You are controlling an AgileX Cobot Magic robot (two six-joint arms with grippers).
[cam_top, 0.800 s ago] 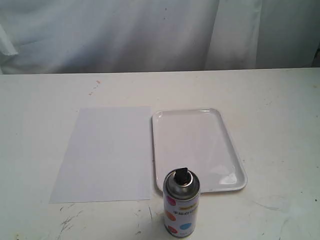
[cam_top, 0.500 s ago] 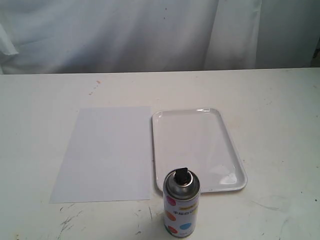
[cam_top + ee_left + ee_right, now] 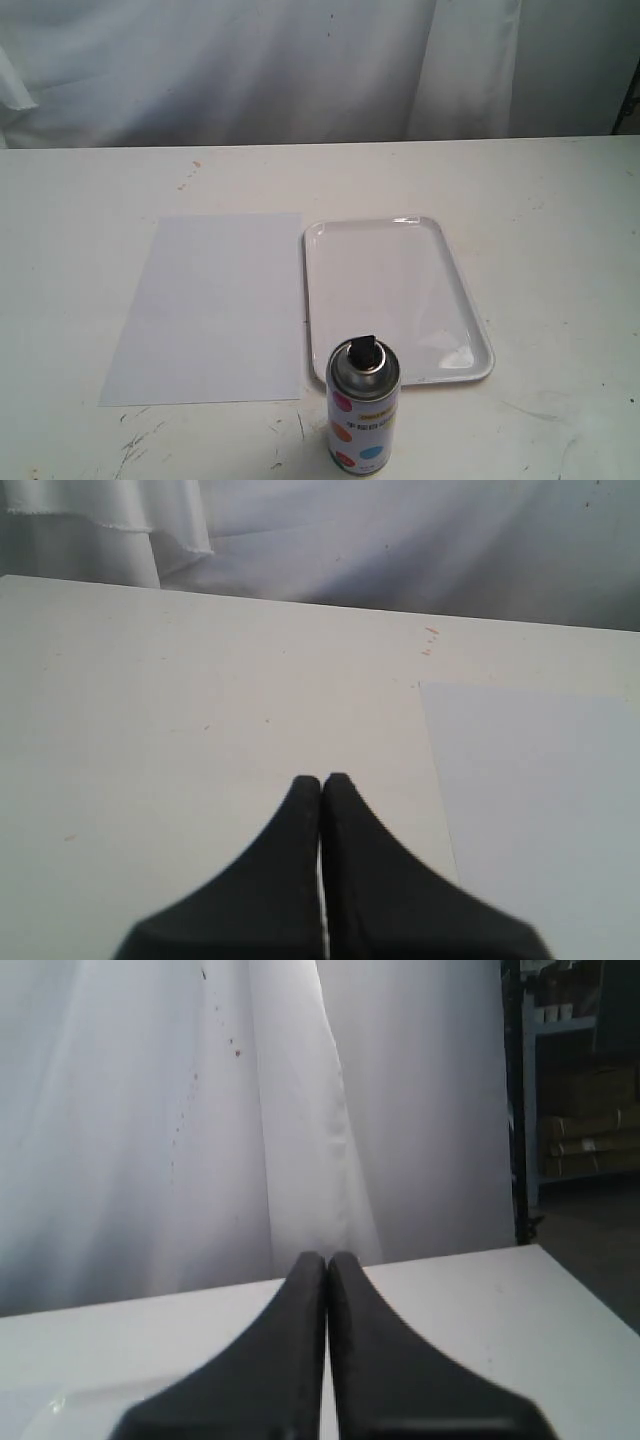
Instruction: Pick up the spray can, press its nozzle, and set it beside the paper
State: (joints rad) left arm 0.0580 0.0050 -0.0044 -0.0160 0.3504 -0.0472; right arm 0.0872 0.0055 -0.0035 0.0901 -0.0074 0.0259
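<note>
The spray can (image 3: 363,415) stands upright near the table's front edge, its white label dotted pink, orange and blue. Its black nozzle (image 3: 361,351) sits on the silver dome. The paper (image 3: 213,305) lies flat to the can's left and further back; one edge of the paper (image 3: 540,800) also shows in the left wrist view. Neither arm appears in the exterior view. My left gripper (image 3: 321,780) is shut with nothing in it, above bare table next to the paper. My right gripper (image 3: 327,1258) is shut and empty, pointing toward the curtain.
A glossy white tray (image 3: 470,310) lies right of the paper, just behind the can. A white curtain (image 3: 300,70) hangs behind the table. Dark shelving (image 3: 580,1090) with boxes stands past the table's far right corner.
</note>
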